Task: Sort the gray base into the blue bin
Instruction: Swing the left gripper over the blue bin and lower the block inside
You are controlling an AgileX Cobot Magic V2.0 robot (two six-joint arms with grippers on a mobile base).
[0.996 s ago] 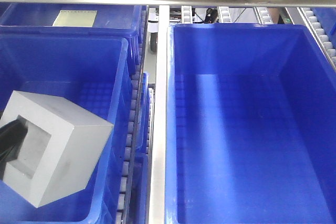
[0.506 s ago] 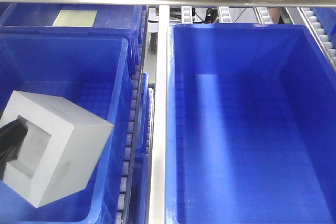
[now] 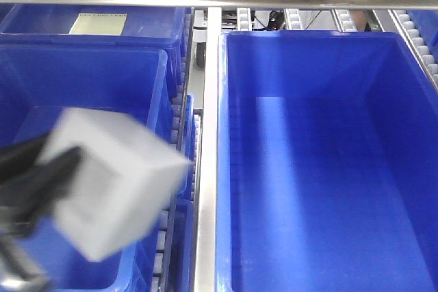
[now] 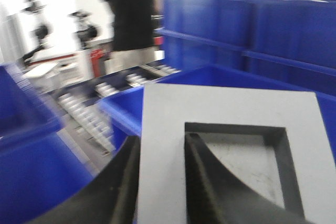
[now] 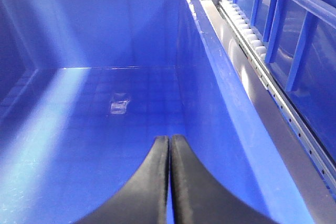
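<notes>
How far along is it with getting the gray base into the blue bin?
Done: the left gripper has the gray base, one finger outside a wall, one inside the recess. In hand: the block is blurred above the left crate, apparently in transit. Left: placing it in the empty blue bin, where the right gripper sits shut.

You've got the gray base (image 3: 113,182) above the left crate (image 3: 102,66), w/ the blue bin (image 3: 328,52) right of it, rail (image 3: 207,169) btwn them
</notes>
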